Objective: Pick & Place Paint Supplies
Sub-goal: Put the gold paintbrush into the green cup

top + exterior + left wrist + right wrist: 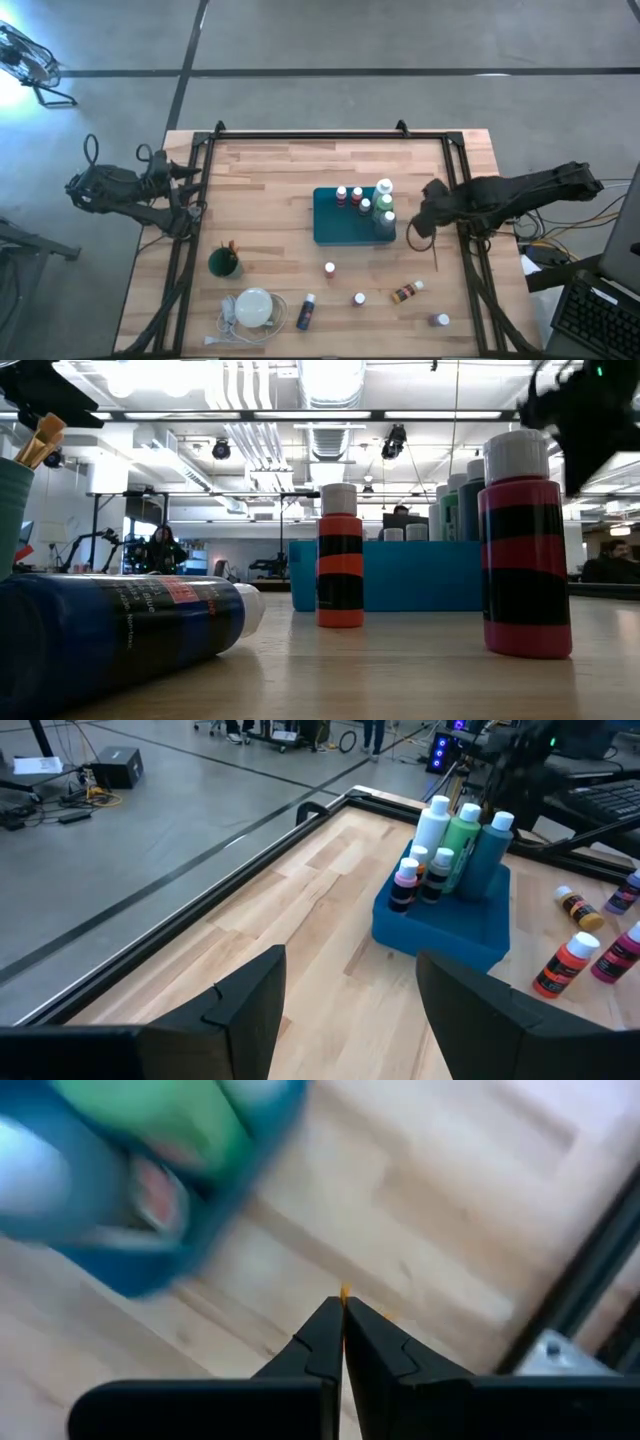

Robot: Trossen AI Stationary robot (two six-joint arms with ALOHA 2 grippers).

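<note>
The right gripper (428, 212) is positioned above the table's right side, just beside the right edge of the teal tray (335, 232). In the right wrist view its two fingers (322, 1345) are pressed together along their full length, and a small orange tip (344, 1291) protrudes at the point where they meet; this is a brush held between them. The left gripper (188, 182) waits at the table's left edge, well apart from all supplies, with its fingers (245, 1010) spread and nothing between them. The tray sits near the centre of the wooden table (270, 170). Six upright bottles occupy its right-hand portion: three small bottles (349, 196) toward the middle, and three taller bottles (384, 205), white, green and dark teal, against the right wall. Remaining supplies lie on the table in front of the tray: a small upright orange-red bottle (330, 268), a small upright magenta bottle (359, 298), a brown bottle (406, 292) lying on its side, a purple bottle (440, 320) near the front right corner, and a blue bottle (306, 311) lying on its side. A thin dark brush (436, 258) hangs from the right gripper. A green cup (224, 262) holding brushes stands at the front left. A white round disc (254, 307) with a cord rests beside the blue bottle.
</note>
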